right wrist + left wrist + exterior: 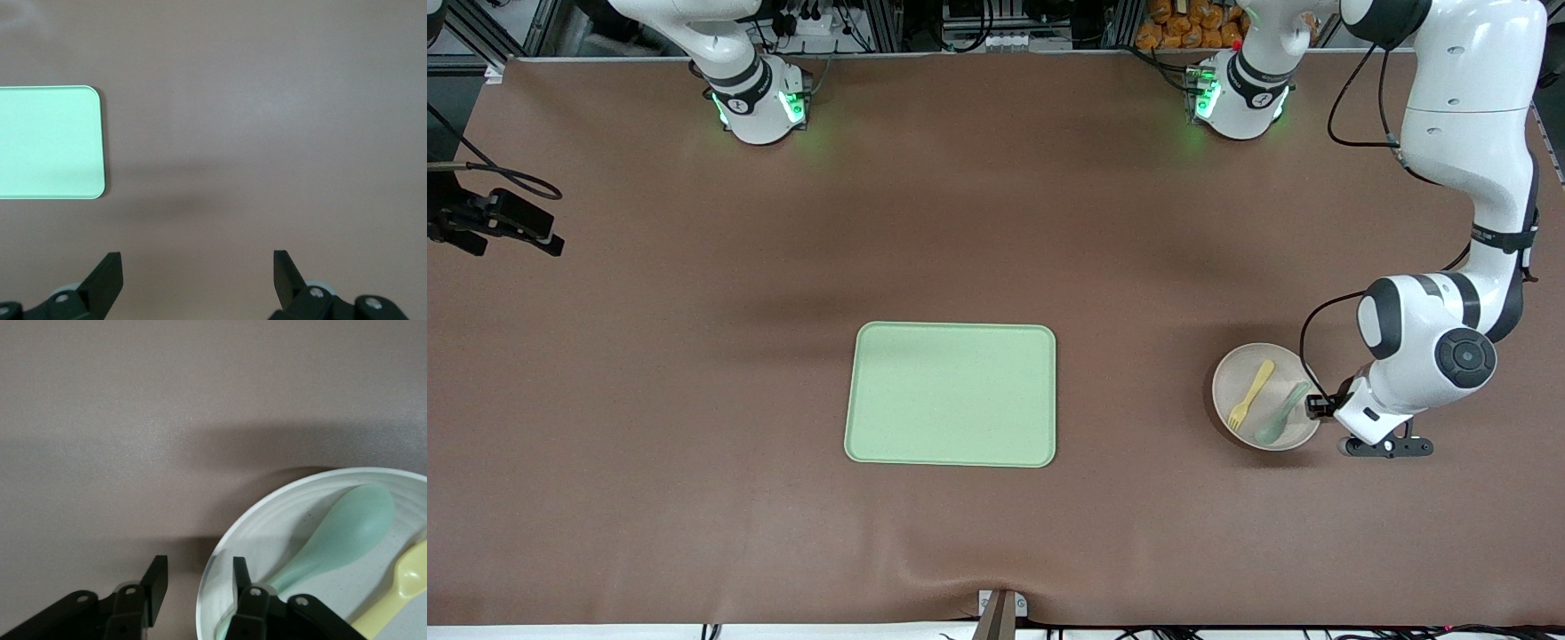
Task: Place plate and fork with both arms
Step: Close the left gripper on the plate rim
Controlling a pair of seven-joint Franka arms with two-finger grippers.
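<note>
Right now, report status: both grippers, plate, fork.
Left gripper straddles the round off-white plate's rim, not yet clamped. Right gripper open, waiting. Pale yellow plastic fork and grey-green spoon lie in plate. Light green rectangular tray bare.

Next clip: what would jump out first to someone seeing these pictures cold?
The light green tray lies bare mid-table. Toward the left arm's end sits the plate with the yellow fork and a grey-green spoon in it. The left gripper straddles the plate's rim, one finger inside and one outside, with gaps showing, while the right gripper waits open over bare table.
</note>
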